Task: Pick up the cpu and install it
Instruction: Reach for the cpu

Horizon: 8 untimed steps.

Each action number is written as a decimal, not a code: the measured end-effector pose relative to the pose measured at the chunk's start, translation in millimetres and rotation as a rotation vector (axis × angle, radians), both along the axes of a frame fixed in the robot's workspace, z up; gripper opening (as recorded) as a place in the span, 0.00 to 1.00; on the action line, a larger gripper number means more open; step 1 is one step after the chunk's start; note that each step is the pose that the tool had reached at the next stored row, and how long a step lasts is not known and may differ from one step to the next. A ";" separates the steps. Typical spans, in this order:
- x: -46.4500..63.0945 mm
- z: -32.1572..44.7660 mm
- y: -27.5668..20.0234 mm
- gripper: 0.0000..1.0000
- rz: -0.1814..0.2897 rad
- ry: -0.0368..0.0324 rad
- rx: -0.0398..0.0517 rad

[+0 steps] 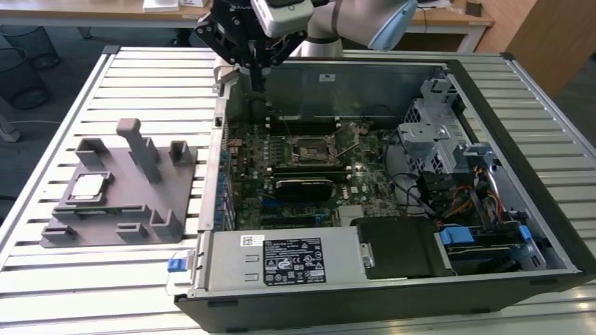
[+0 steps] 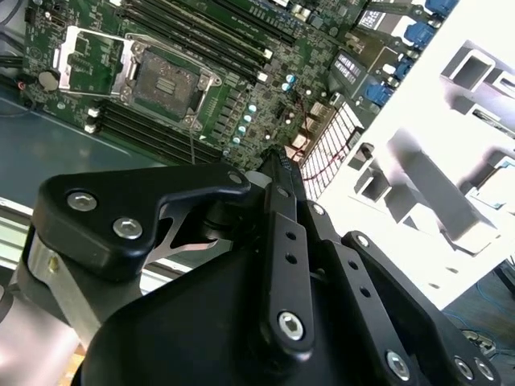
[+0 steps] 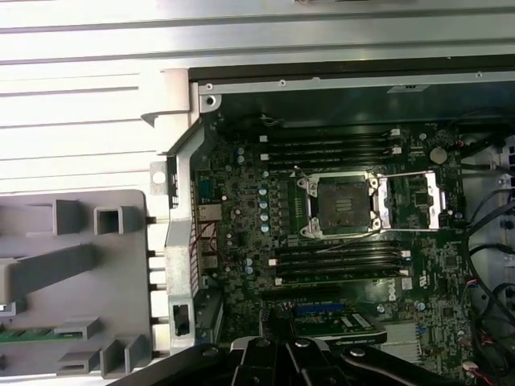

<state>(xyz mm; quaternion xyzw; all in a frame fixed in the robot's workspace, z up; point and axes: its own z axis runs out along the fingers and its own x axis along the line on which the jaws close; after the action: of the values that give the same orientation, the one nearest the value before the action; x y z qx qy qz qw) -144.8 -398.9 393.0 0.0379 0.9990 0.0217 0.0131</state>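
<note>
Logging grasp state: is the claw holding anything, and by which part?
Nothing held: the claw is empty, and the cpu lies on the grey fixture.

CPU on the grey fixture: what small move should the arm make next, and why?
Probably carry the gripper toward the exterior view's left, over the grey fixture. The cpu lies there untouched, while the gripper hangs over the edge of the open case, jaws shut on nothing.
</note>
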 end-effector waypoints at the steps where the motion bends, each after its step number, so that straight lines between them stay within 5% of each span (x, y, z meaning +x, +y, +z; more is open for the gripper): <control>1: -0.8 0.0 0.0 0.11 0.000 0.0001 0.0000; 8: -6.0 -0.1 0.0 0.11 0.000 0.0000 0.0000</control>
<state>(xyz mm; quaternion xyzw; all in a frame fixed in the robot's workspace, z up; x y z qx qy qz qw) -150.8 -398.9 392.8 0.0379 0.9990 0.0217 0.0131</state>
